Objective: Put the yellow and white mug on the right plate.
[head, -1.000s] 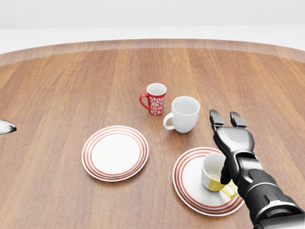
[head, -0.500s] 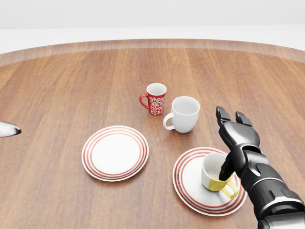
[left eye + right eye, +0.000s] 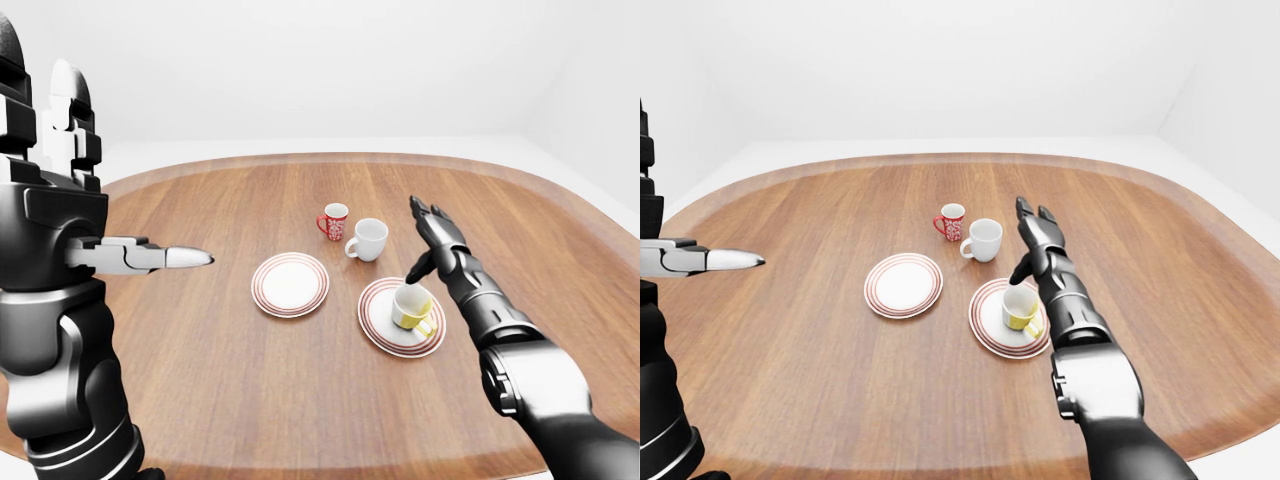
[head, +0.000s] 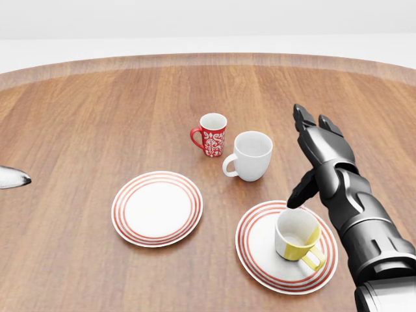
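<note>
The yellow and white mug stands upright on the right red-ringed plate, with its handle pointing to the lower right of the head view. My right hand hovers just above and to the right of the mug. It is open, fingers stretched toward the top of the view, and the thumb hangs over the mug's rim, holding nothing. My left hand is raised at the far left of the left-eye view, open and empty, far from the plates.
A second red-ringed plate lies left of the first. A white mug and a red patterned mug stand above the plates, close to my right hand. The wooden table has a rounded rim.
My right hand has lifted up and away from the mug, its thumb sliding off the mug's side to above the rim. The mug stays on the right plate.
</note>
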